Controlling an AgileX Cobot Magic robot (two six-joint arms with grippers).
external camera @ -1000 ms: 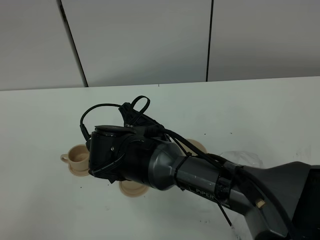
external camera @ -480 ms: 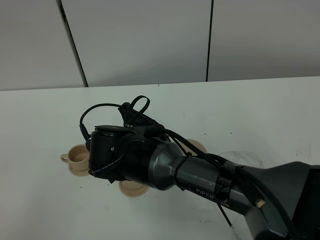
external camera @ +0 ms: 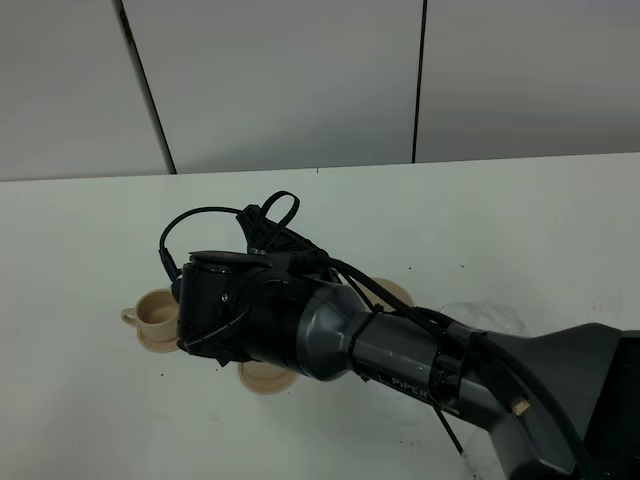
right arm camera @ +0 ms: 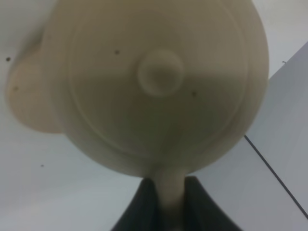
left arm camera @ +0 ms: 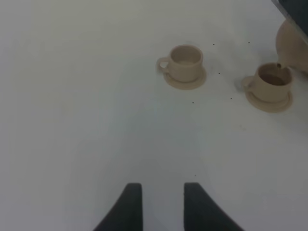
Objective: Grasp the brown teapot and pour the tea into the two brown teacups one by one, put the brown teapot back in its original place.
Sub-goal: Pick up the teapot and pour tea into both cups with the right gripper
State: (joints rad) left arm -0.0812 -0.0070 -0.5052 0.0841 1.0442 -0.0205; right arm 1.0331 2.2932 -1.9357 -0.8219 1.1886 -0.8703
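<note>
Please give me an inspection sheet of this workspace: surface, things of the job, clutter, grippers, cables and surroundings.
Surface: white table, with a few small dark specks.
Job's things: brown teapot held with its spout at the rim of one teacup; other teacup stands apart on its saucer; wide saucer is bare and partly hidden behind the arm.
Clutter: a clear film-like thing; cannot tell what it is.
Grippers: left gripper open and empty; right gripper shut on the teapot's handle.
Cables: black cables loop above the right wrist.
Surroundings: grey wall panels.
</note>
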